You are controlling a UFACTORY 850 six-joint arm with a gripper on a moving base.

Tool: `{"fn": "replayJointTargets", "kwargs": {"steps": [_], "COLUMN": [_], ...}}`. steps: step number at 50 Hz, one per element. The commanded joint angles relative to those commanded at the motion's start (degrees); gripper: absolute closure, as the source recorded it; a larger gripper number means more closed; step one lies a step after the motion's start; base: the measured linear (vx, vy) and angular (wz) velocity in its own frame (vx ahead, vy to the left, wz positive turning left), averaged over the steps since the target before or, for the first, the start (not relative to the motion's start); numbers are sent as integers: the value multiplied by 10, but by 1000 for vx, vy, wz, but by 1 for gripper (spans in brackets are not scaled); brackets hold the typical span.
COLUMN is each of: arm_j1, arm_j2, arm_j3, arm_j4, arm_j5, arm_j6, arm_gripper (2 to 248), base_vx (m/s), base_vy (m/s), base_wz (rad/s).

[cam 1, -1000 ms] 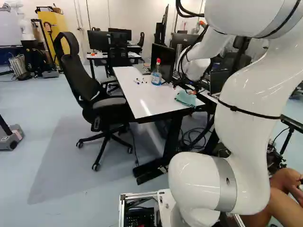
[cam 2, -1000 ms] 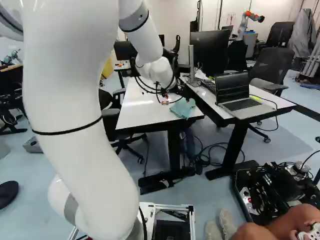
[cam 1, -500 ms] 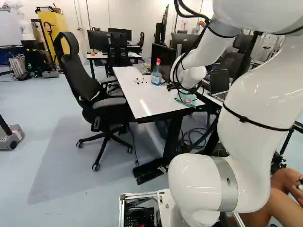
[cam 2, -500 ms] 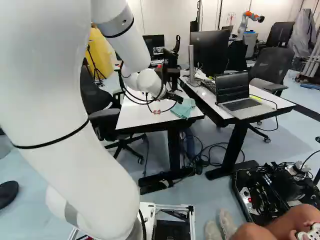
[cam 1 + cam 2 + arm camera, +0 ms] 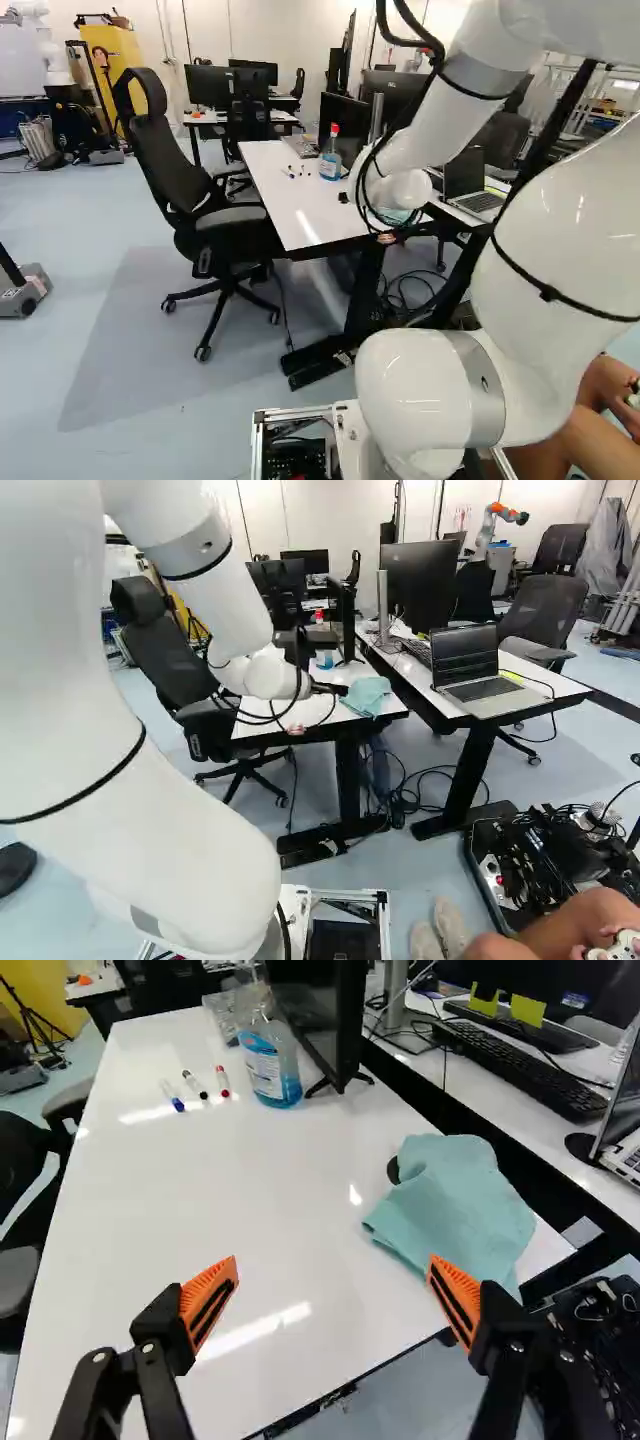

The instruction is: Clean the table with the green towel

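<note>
While the office chair [image 5: 180,170] stands at the left side of the white table [image 5: 250,1190], three markers [image 5: 194,1084] lie loose on the top; the bottle of blue liquid [image 5: 268,1065] stands upright just beside them, towards the monitor [image 5: 322,1010]. Gripper [image 5: 333,1265] is open, fingers wide apart, nothing between them; green towel [image 5: 455,1205] lies bunched on the near right corner of the table, ahead of the right finger (contact with that fingertip cannot be told).

Handling, judged: towel light, soft, limp; nothing fragile in it, little slip expected against the pads; a thin flat edge may escape the fingers, so best hold is a raised fold near the middle, pinched from two sides; the table's edge is close, and a push outward could drop it.

Views compared: left base view has most of the towel hidden behind wrist and cables; wrist view shows its folds and the finger pads; right base view shows the towel from behind the arm, and, farther right, the whole open laptop [image 5: 485,680].
</note>
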Motion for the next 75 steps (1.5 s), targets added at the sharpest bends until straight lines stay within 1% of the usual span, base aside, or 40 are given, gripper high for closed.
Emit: {"fn": "replayJointTargets", "kwargs": {"steps": [19,40,58,75], "arm_j1": [28,50,62,67], "arm_j2": [48,85,105,113], "arm_j3": [85,153,187,202], "arm_j4": [-6,-11,-14,-15], "arm_j5": [87,156,191,206], "arm_j6": [0,0,0,0], "arm_gripper": [3,3,3,3], "base_vx": [0,0,0,0], "base_vy": [0,0,0,0], "base_wz": [0,0,0,0]}}
